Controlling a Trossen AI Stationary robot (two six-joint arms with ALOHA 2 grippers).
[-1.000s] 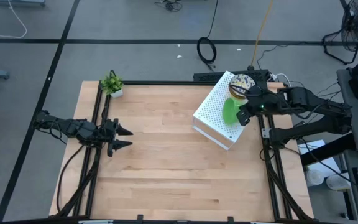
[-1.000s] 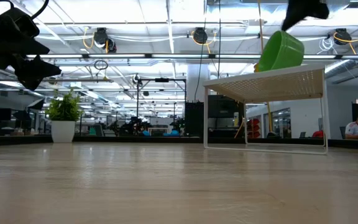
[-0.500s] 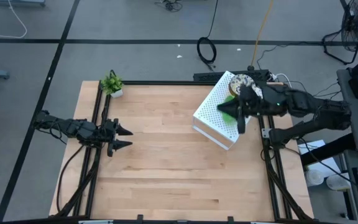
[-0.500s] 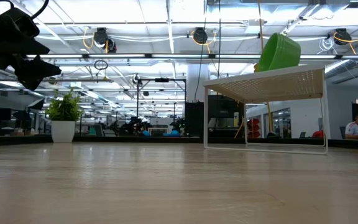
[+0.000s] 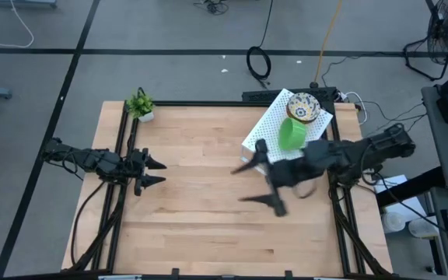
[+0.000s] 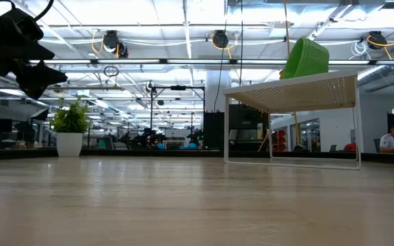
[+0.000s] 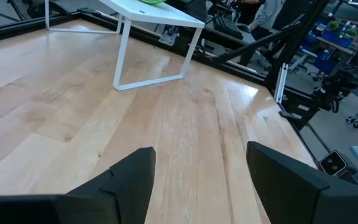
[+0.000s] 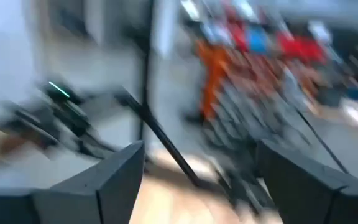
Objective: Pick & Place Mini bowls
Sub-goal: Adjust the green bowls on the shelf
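High view: a white rack [image 5: 267,124] stands at the table's [image 5: 201,225] far right corner and serves as the landmark. A green bowl [image 5: 291,134] sits tilted on the rack top, just beside a floral bowl [image 5: 303,107] nearer the rack's far end. No other bowls are visible.

Step in hand — judged from the layout: a placement on the rack looks complete and the right arm is clear of it. The right gripper [image 5: 257,175] is high over the table in front of the rack, forearm stretched level from the right edge. Its fingers [image 5: 247,165] are spread wide and hold nothing.

Which bowl the next move calls for cannot be told; none shows on the table. The tilted green bowl may slide — any approach to the rack should avoid bumping it.

The left gripper [image 5: 153,173] waits at the table's left edge, well apart from the rack, fingers [image 7: 127,180] parted and empty.
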